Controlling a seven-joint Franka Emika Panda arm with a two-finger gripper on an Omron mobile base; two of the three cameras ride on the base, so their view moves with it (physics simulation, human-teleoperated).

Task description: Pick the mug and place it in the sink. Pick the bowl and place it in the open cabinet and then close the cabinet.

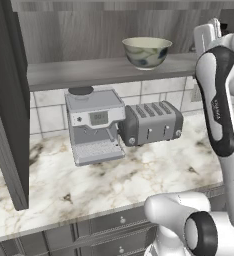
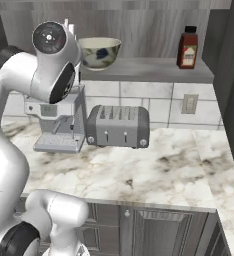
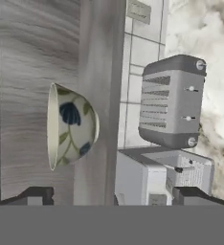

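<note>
A: One bowl (image 1: 146, 51) sits upright on the cabinet shelf (image 1: 79, 72), so what's left is the door. Where's the hand (image 3: 111, 194)?

B: Released, jaws wide, gripping nothing. In the hand view its two tips stand apart at 6 o'clock, and the bowl lies up at 10 o'clock from them, clear of both.

A: How close is the bowl to the lip?

B: In the right base view the bowl (image 2: 99, 52) seems set back a little from the front edge. My worry is the arm: its upper joint hangs just beside the bowl there, so a careless pull-out could clip the rim and tip it off.

A: And below?

B: A toaster (image 1: 150, 122) and a coffee machine (image 1: 95, 125) stand right under the shelf on the counter (image 1: 154, 175). A falling bowl would hit them. They also crowd any low exit.

A: Other shelf neighbours?

B: A bottle (image 2: 187, 47) at the shelf's 3 o'clock end, well apart from the bowl.

A: Doors?

B: A dark door (image 1: 9, 105) stands open at 9 o'clock in the left base view, another at 3 o'clock in the right. The counter front is bare, so backing straight out toward 6 o'clock looks safest. Swinging a door with the arm inside would jam it.
</note>
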